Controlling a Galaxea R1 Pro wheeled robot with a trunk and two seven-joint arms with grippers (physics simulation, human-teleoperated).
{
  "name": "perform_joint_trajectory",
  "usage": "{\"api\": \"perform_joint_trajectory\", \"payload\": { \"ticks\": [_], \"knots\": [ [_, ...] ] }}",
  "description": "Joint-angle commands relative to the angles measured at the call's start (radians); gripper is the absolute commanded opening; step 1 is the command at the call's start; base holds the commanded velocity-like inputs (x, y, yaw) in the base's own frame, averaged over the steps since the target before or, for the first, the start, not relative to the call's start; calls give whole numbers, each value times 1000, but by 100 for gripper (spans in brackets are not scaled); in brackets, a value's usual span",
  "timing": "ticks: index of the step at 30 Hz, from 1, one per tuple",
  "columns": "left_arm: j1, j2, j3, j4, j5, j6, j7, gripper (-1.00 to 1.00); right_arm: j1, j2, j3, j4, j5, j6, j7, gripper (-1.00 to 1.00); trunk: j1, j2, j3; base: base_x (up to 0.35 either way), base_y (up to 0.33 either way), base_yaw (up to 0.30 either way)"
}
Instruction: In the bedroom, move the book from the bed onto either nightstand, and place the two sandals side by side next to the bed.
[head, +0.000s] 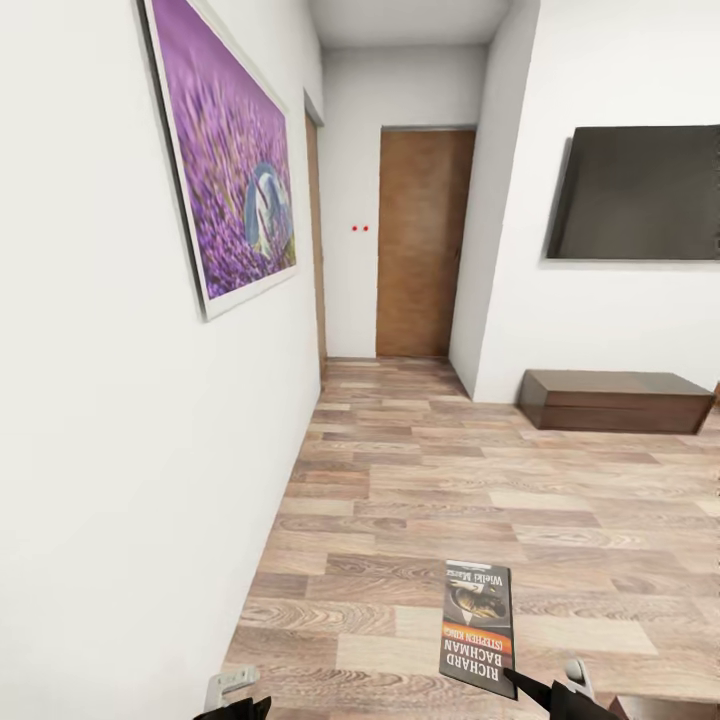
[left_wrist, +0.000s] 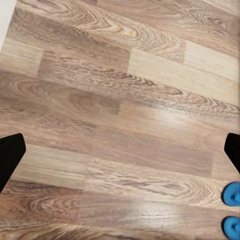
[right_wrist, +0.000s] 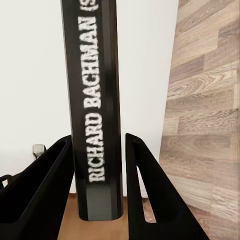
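1. The right gripper (right_wrist: 98, 200) is clamped on the book (head: 478, 628); in the right wrist view its two black fingers (right_wrist: 42, 195) press either side of the spine, where the white lettering "RICHARD BACHMAN" reads along it.
2. In the head view the book stands up from that gripper, cover facing the camera, held above the wood-plank floor (head: 480, 470), well short of the long low dark cabinet (head: 615, 400).
3. The left gripper (left_wrist: 120, 150) hangs over bare floor with its fingertips spread wide apart and nothing between them.
4. Two blue rounded shapes (left_wrist: 231, 210) lie on the floor at the edge of the left wrist view, just beside that gripper's finger; they look like the ends of the sandals, though too little shows to be sure.
5. Ahead are a tan wooden door (head: 422, 240) and a dark wall screen (head: 635, 195) above the cabinet; a purple framed picture hangs on the near left wall.
6. Judged step: the book is being carried toward a nightstand; the sandals are not yet arranged.
7. The next move calls for turning the base until a nightstand is in sight, then lowering the book flat onto its top before releasing.
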Motion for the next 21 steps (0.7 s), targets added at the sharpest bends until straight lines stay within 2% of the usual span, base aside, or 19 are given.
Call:
{"api": "perform_joint_trajectory", "payload": {
  "ticks": [1,9,21],
  "knots": [
    [-1,0,-9,1,10,-3,-4,100,-1,0,-4,0,0,10,3,-100,0,-1,-1,1,0,-73],
    [-1,1,-9,1,10,-3,-5,100,-1,0,-4,0,0,10,3,-100,0,-1,-1,35,25,-24],
    [-1,1,-9,1,10,-3,-5,100,-1,0,-3,0,0,10,3,-100,0,-1,-1,225,155,-1]
  ]
}}
